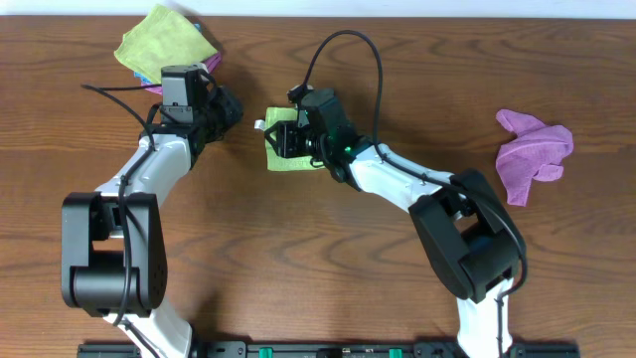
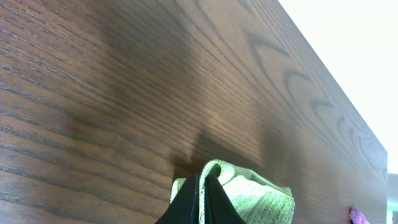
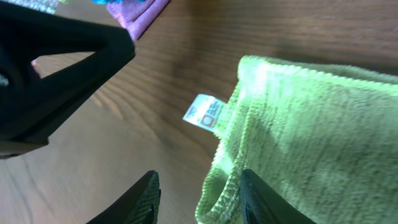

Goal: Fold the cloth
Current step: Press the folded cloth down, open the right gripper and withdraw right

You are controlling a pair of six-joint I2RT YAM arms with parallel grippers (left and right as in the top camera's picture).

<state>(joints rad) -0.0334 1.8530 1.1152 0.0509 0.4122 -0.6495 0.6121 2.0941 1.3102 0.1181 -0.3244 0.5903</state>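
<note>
My right tool [image 3: 198, 198], jaws wide, straddles the green cloth [image 3: 311, 137] at its folded edge — placed, I judge, to grip for another fold — left tool [image 2: 200, 200] pinched empty.

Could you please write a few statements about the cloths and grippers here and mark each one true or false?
1. The right gripper is clamped shut on the green cloth. False: its fingers stand apart, with the cloth's edge between them.
2. A white tag shows at the green cloth's edge. True.
3. The purple cloth lies neatly folded flat. False: it lies crumpled, on the right side of the table.
4. The purple cloth lies well apart from the green cloth. True.
5. A pile of cloths sits at the far left of the table. True.
</note>
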